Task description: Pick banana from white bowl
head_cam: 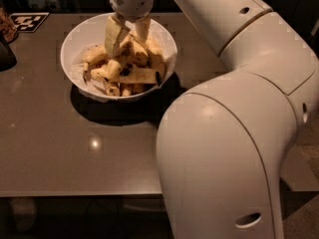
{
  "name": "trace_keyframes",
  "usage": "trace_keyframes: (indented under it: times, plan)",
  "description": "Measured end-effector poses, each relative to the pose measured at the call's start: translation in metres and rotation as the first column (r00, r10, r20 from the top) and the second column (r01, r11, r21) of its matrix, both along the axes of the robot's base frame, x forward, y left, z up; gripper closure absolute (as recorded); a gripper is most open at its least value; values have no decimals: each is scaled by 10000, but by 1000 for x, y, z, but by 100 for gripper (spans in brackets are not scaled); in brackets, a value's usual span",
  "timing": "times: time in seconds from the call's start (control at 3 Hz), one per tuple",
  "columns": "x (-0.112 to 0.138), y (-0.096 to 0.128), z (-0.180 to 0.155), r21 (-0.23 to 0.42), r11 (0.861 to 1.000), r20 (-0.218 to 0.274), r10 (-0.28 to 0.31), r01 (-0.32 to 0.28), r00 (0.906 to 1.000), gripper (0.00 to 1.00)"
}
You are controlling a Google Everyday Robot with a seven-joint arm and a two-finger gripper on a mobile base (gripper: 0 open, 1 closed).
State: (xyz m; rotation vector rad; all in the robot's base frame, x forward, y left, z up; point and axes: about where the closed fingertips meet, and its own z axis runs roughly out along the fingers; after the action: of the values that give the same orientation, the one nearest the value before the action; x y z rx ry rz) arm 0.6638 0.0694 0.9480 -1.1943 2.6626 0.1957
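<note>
The white bowl [70, 54] stands on the brown table at the upper left and holds a pile of yellow bananas [132, 74] with brown specks and dark tips. No blue sticker shows on any of them, so I cannot single out the stickered banana. My gripper [128, 38] points straight down from the top edge and reaches into the back of the pile, touching the topmost bananas. My arm's large white shells fill the right half of the view.
A black-and-white marker tag [29, 21] lies at the table's far left corner. A dark object [6, 54] sits at the left edge. The table's front edge [75, 193] runs along the bottom, with floor below it.
</note>
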Motion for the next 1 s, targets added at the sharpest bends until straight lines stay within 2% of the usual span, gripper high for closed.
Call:
trace_keyframes:
  times: [0.33,0.67,1.0]
  plan:
    - [0,0,0,0,10000,0,0,0,10000,26]
    - [-6,-2,26,552,9981,544,255,-285,9982,8]
    - [-11,-4,52,901,9945,964,441,-529,9944,0]
